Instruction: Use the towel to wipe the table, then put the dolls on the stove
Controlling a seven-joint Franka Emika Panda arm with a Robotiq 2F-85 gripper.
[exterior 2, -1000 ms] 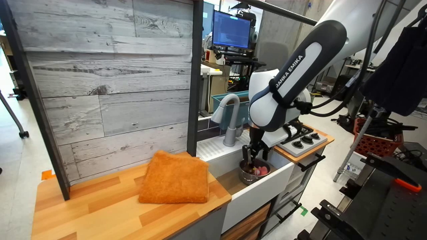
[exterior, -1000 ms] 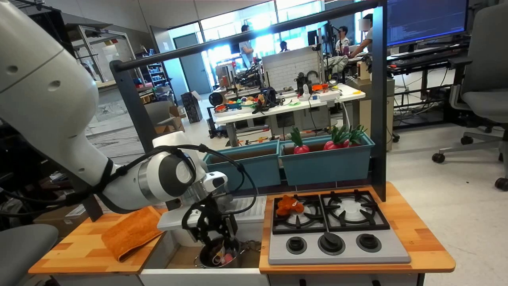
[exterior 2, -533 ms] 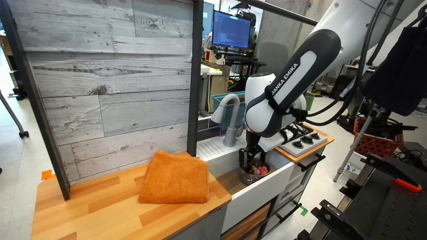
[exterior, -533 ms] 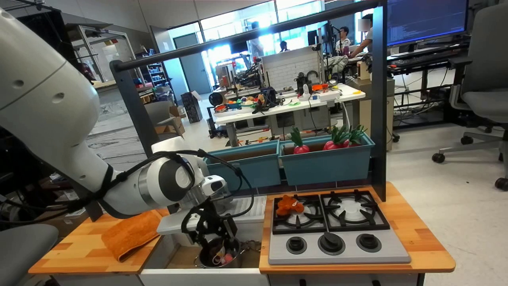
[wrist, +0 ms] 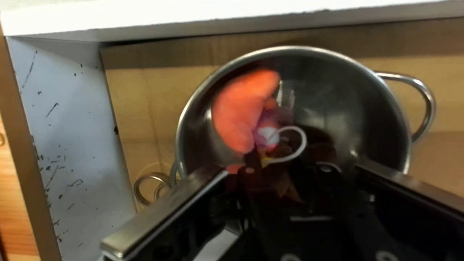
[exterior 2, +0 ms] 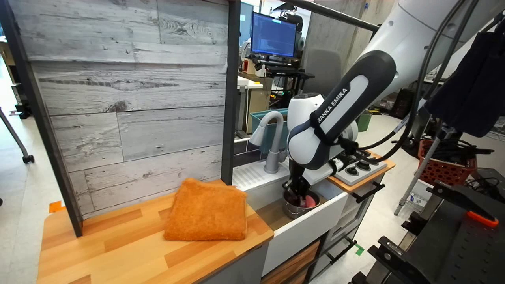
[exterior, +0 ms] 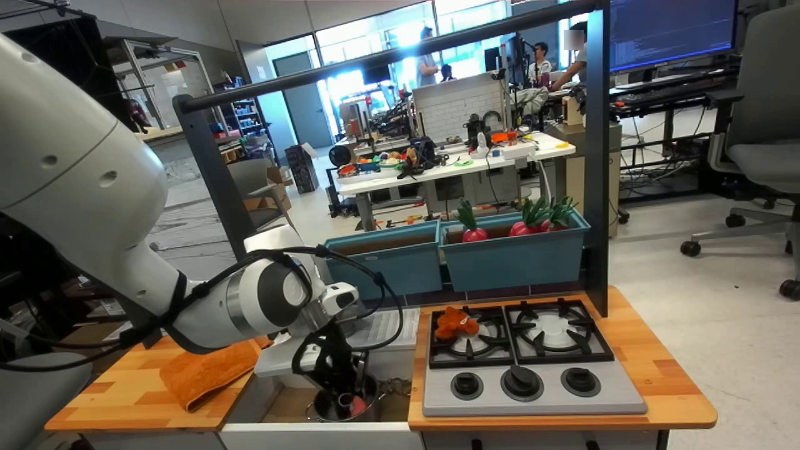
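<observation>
An orange doll (exterior: 455,323) lies on a rear burner of the grey stove (exterior: 534,400). Inside the metal pot (wrist: 301,49) are a red-pink doll (wrist: 239,112) and dark brown doll parts (wrist: 320,143) with a white loop. My gripper (wrist: 288,170) reaches down into the pot, its jaws drawn partway together. Brown material shows between the fingertips, but darkness and blur hide whether it is gripped. The folded orange towel (exterior 2: 207,213) rests on the wooden table (exterior 2: 102,256), away from the gripper.
The pot stands in the sink basin, whose front wall (exterior 2: 303,228) rises close beside it. A grey faucet (exterior 2: 274,144) stands behind the basin. Teal planters (exterior: 512,259) line the back of the unit, and a dark post (exterior: 597,187) rises by the stove.
The gripper's fingers have come closer together inside the pot, around the brown doll area. The arm's upper links have sunk a little. Towel, pot and the doll on the stove have stayed put.
</observation>
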